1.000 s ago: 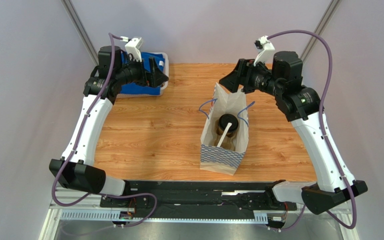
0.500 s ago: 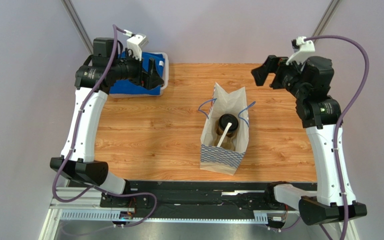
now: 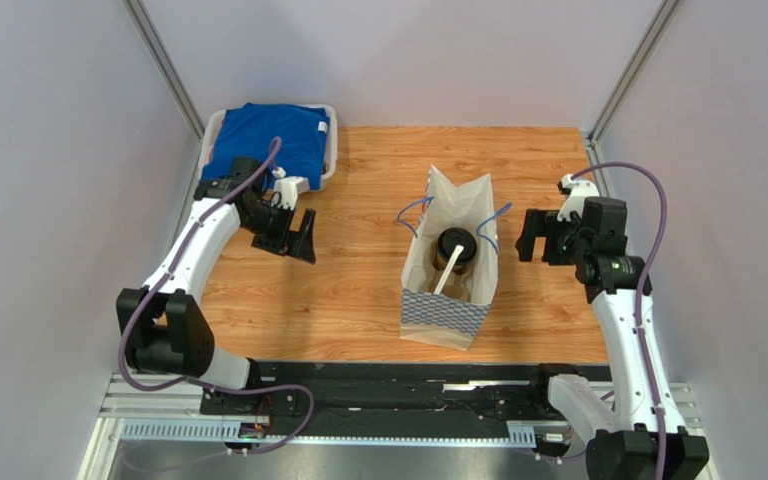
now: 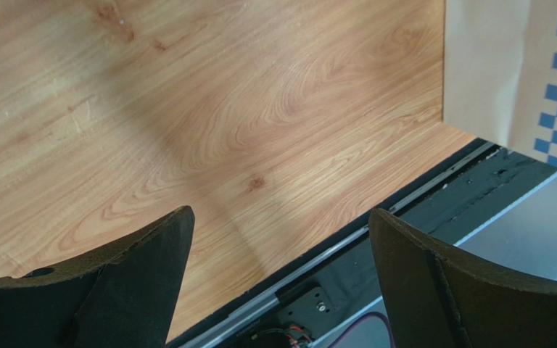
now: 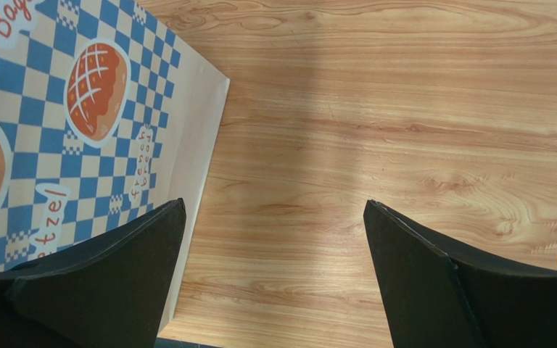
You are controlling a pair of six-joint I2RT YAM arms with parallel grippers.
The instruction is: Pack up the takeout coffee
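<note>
1 takeout coffee (image 3: pixel 455 247), upright in paper bag (image 3: pixel 445 315) w/ straw (image 3: pixel 445 275): light, thin-walled, crushable, prob. spillable, so grip mid-wall; left hand (image 3: pixel 306 238), right hand (image 3: pixel 525 235) both spread, empty.

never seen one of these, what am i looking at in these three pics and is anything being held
It is a robot with two arms bolted at the near edge of a wooden table. The wide picture looks down from above and behind them. The other two come from a camera on each wrist, so the black shapes at the bottom are that arm's own fingers. On the table stands an open blue-checked paper bag. Inside it sits the takeout coffee, black lid on, with a white straw by it. At the far left corner a white bin holds a blue cloth. The left gripper and right gripper are both open and hold nothing.
</note>
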